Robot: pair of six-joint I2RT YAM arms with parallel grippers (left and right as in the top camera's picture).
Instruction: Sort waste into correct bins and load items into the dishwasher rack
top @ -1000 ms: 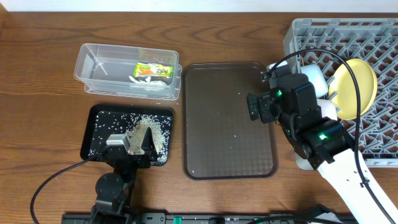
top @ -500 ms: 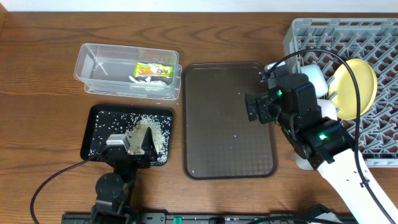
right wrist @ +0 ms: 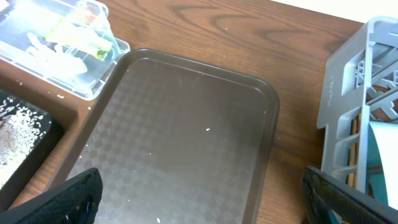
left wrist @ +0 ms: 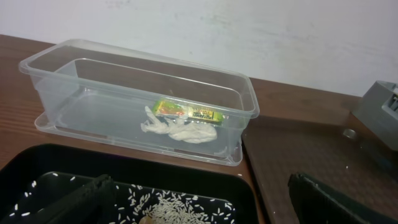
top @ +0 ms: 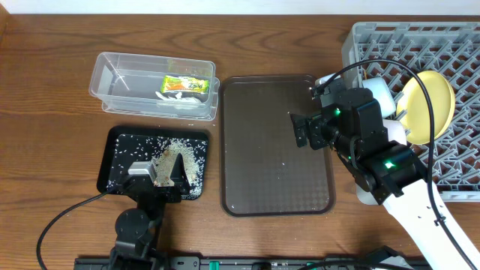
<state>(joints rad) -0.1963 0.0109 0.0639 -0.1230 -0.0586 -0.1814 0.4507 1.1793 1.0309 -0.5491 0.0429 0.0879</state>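
right claw (top: 303, 132) wide open, empty

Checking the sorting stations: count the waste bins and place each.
2. The clear tub sits toward the back left, holding the wrapper; the black tray lies in front of it, scattered with rice. None appears hidden.

Your right arm (top: 375, 161) has black, blocky housings with two small green lights on top; its lower link (top: 431, 225) is white and smooth. A thin black cable (top: 422, 88) loops over it. Your left arm (top: 136, 223) is black, with a round joint and a silver-grey plate (top: 139, 171); a second cable (top: 71, 206), also black, runs to it. The left claw (top: 163, 174) and right claw (top: 301, 132) have matte black fingers (right wrist: 62, 199).
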